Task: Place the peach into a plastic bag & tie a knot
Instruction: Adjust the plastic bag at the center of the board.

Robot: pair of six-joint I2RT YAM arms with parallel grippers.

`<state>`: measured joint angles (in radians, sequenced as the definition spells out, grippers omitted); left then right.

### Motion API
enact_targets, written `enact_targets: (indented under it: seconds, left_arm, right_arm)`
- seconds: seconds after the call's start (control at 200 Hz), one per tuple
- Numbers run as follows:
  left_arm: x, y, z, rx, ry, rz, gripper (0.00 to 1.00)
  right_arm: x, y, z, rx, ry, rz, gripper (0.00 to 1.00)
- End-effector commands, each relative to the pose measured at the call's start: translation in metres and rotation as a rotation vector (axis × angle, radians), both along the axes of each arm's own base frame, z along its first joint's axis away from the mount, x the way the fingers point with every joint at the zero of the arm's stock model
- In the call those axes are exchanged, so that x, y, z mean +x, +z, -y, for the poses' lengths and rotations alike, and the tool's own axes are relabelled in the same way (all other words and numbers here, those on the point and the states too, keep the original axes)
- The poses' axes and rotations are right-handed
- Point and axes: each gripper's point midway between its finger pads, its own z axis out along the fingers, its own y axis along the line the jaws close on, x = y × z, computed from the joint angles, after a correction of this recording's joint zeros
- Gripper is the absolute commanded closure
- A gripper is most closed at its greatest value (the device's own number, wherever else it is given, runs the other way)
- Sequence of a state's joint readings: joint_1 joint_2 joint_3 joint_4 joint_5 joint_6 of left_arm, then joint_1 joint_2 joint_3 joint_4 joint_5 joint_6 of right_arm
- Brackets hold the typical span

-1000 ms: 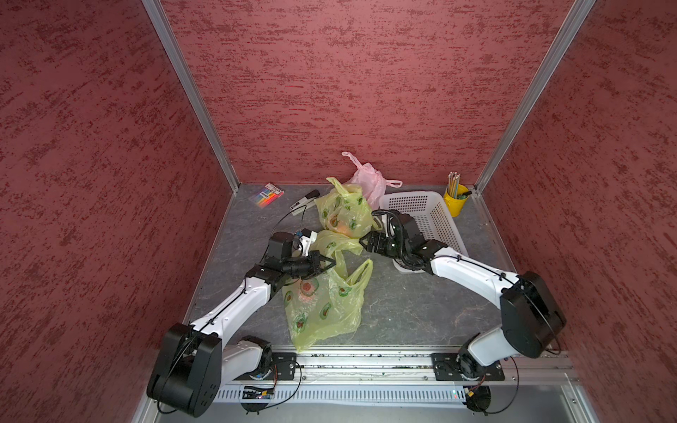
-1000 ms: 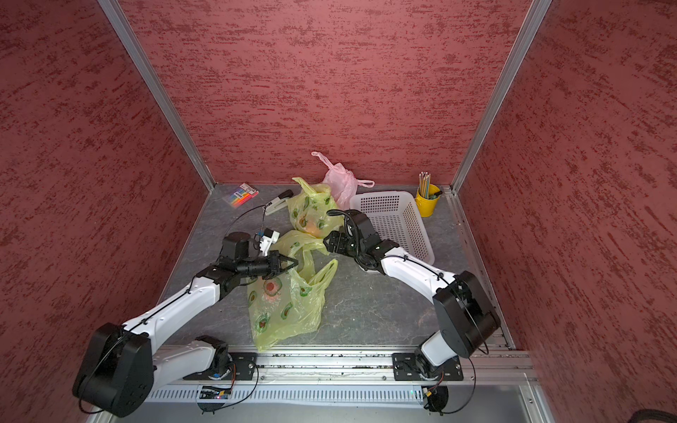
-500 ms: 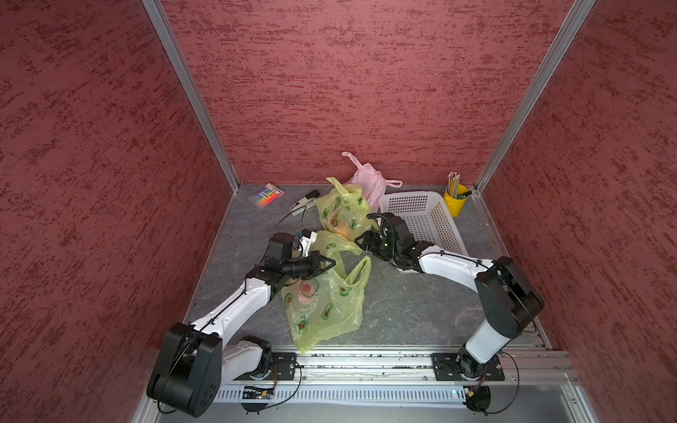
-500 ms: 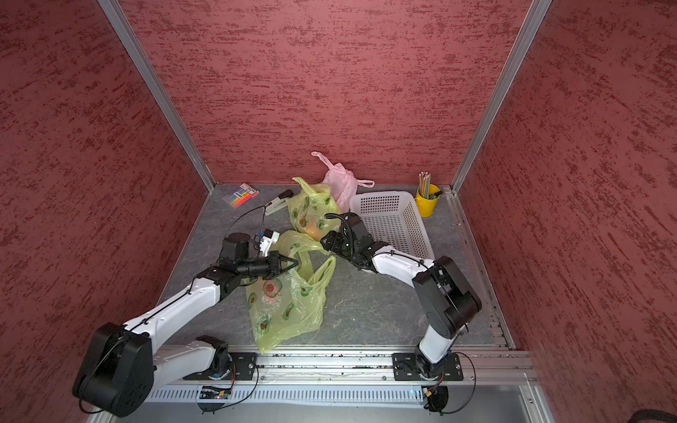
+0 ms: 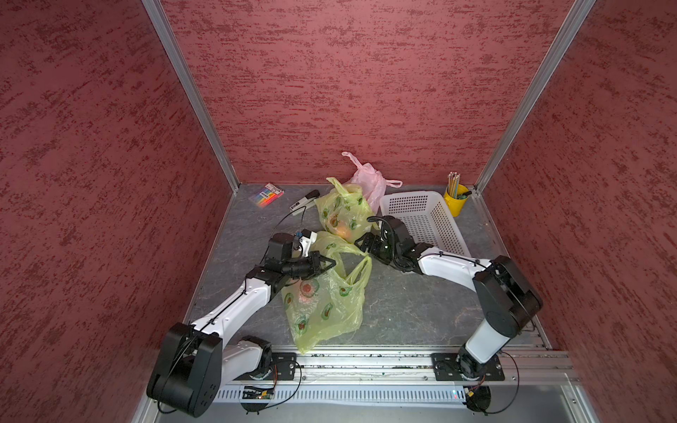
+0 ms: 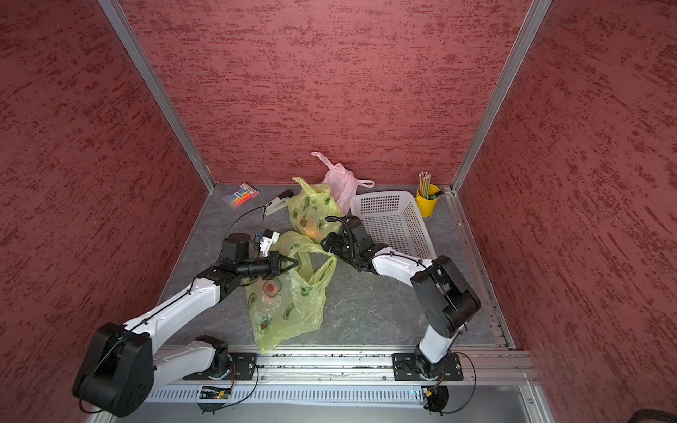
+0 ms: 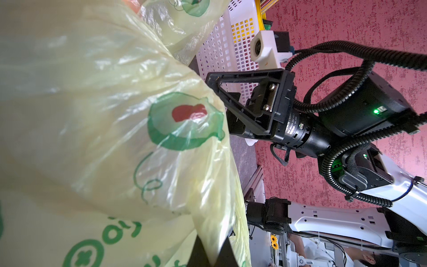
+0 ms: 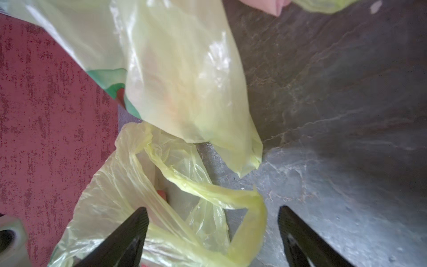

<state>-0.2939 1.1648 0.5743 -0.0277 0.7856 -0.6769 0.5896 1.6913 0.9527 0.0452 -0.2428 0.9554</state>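
A yellow-green plastic bag [image 5: 322,307] printed with avocados lies in the middle of the table in both top views. A reddish-orange round shape, the peach [image 5: 307,297], shows dimly through its plastic. My left gripper [image 5: 329,263] is shut on one handle of the bag and holds it up off the table; the left wrist view shows its fingertips [image 7: 201,252] pinching a fold of plastic. My right gripper [image 5: 362,243] stands open just behind the bag's other handle [image 5: 361,269]. In the right wrist view that handle loop [image 8: 242,208] lies between the spread fingers [image 8: 129,233], untouched.
A second yellow bag [image 5: 342,214] holding an orange fruit stands right behind my right gripper, with a pink bag [image 5: 368,179] behind it. A white basket [image 5: 425,219] and a yellow pencil cup [image 5: 456,199] are at the back right. A marker pack [image 5: 266,193] lies at the back left.
My right gripper has moved lower and its arm has folded in. The left gripper has kept its hold and stayed in place.
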Motion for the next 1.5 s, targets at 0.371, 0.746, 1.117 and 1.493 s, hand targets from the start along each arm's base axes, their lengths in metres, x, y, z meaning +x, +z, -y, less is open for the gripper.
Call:
enact_targets:
  seconds: [0.371,0.746,1.117,1.493]
  left_arm:
    - [-0.003,0.004,0.004,-0.016,-0.019,0.022,1.0]
    - [-0.007,0.003,0.005,-0.013,-0.026,0.016,1.0]
    - [-0.014,0.009,0.001,0.033,-0.046,0.028,0.91]
    - [-0.041,0.1,-0.036,0.259,0.002,0.28,0.37]
  right_arm:
    - [-0.003,0.039,-0.016,0.317,-0.048,-0.011,0.01]
    - [0.006,0.065,-0.024,0.415,-0.062,0.027,0.4]
    - [0.017,0.133,-0.033,0.379,0.021,0.169,0.9]
    - [0.015,0.213,-0.057,0.065,0.396,0.327,1.0]
